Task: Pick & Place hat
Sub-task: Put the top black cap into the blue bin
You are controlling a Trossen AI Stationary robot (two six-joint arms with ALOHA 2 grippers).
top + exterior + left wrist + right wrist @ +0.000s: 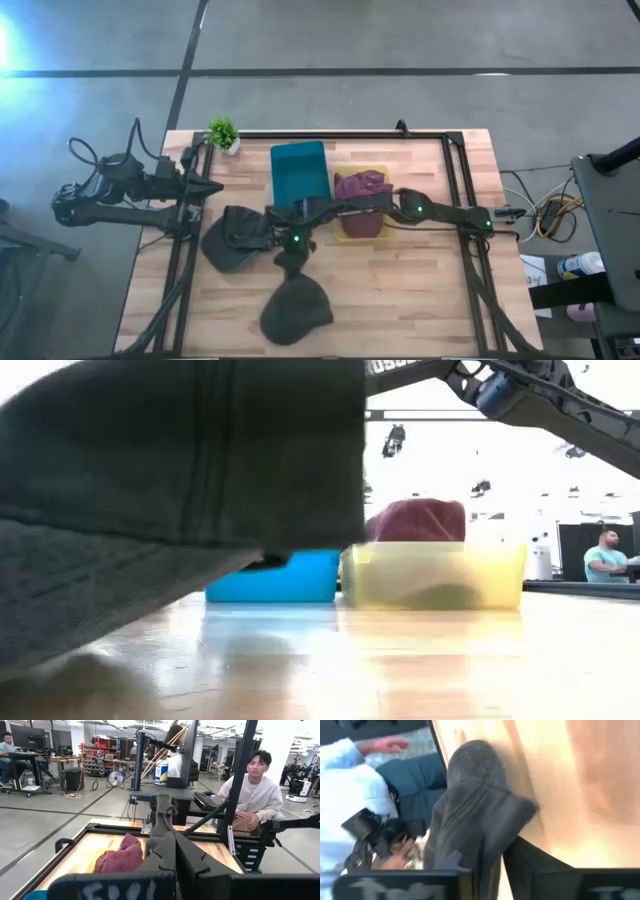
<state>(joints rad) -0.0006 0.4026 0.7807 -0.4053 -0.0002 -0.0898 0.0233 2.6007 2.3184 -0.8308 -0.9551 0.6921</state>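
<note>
A dark grey hat [296, 308] sits near the table's near edge, and it fills the upper left of the low view [180, 460]. My right gripper [292, 262] has reached across the table and is shut on it [475, 820]. A second dark hat [233, 238] lies flat on the wood, left of the right gripper. A maroon hat [360, 186] rests in the yellow bin [362, 228], also seen in the low view [415, 520] and the left wrist view [120, 857]. My left gripper [205, 186] waits at the table's left side, close to the flat dark hat. My right gripper pinches the grey hat's far edge [487, 852] between its two fingers [530, 857]. It comes slanting down from the far side. The hat stretches from the fingers toward the near edge, its underside raised off the wood [150, 575]. I cannot tell whether its lowest part touches the table.
A teal bin [300, 170] stands beside the yellow bin at the table's far middle. A small green plant [223, 133] is at the far left corner. A black frame rail [350, 134] runs round the table. People sit beyond the table [252, 790], one close to its near edge [350, 795].
</note>
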